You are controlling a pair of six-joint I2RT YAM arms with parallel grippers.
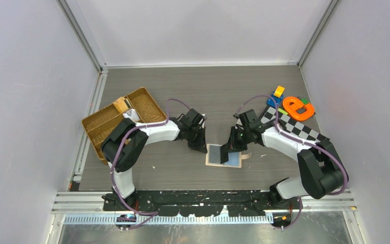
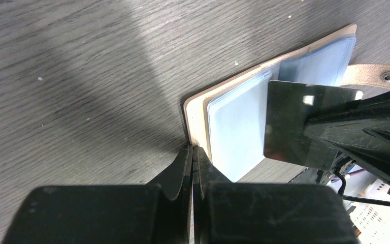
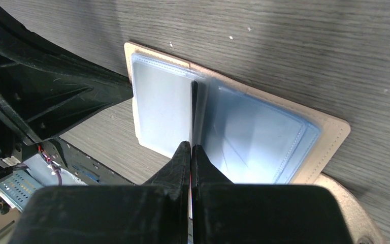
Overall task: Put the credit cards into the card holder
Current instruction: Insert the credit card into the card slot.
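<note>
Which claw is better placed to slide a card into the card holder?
The right claw: it is shut on a card over the open card holder. The left claw is shut at its edge with no card.

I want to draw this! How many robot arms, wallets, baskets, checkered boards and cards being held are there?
Robot arms: 2
Wallet: 1
Basket: 1
Checkered board: 1
Held card: 1
Total: 6

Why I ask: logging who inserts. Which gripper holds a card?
The right gripper: it is shut on a dark card standing on edge over the open card holder. The left gripper, shut at the holder's edge, has none.
</note>
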